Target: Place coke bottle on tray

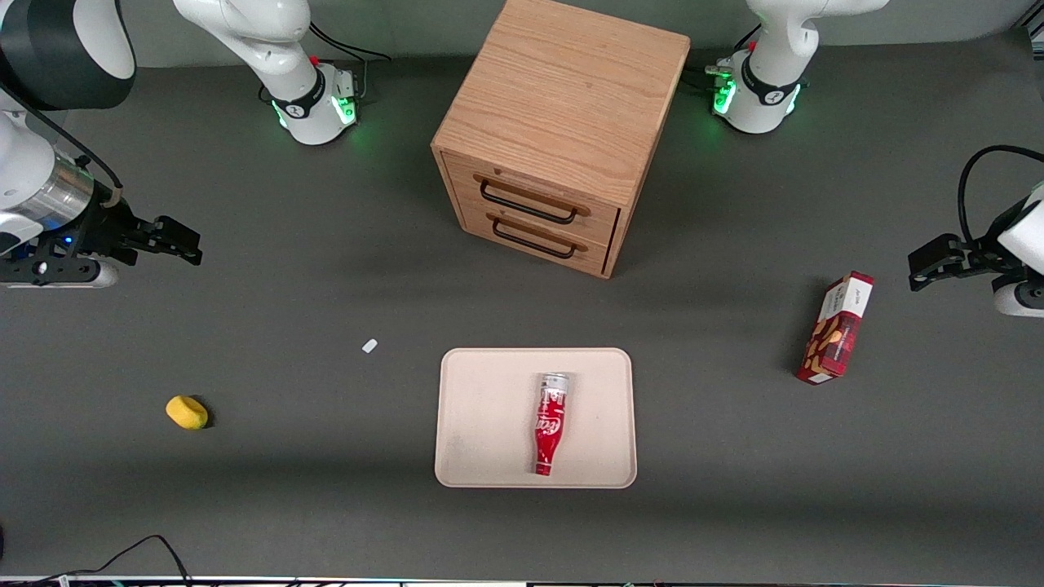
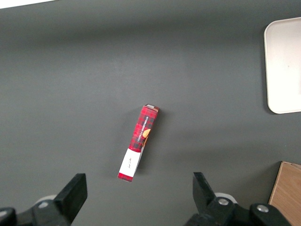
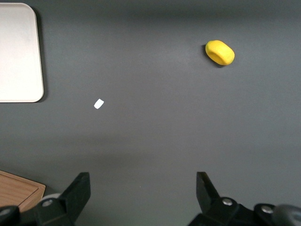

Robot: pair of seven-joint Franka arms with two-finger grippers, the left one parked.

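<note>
The coke bottle [image 1: 550,424], slim and red with white script, lies on its side in the pale beige tray [image 1: 473,424], its silver base toward the cabinet and its red cap toward the front camera. A corner of the tray shows in the right wrist view [image 3: 19,52] and in the left wrist view [image 2: 282,61]; the bottle is out of both. My right gripper [image 1: 175,240] is open and empty, high over bare table at the working arm's end, well away from the tray. In the right wrist view [image 3: 141,188] its fingers [image 3: 77,190] stand wide apart over grey table.
A wooden drawer cabinet [image 1: 555,139] with two drawers stands farther from the front camera than the tray. A yellow object [image 1: 187,412] [image 3: 219,52] and a small white scrap [image 1: 369,346] [image 3: 99,104] lie toward the working arm's end. A red snack box [image 1: 836,328] [image 2: 138,142] lies toward the parked arm's end.
</note>
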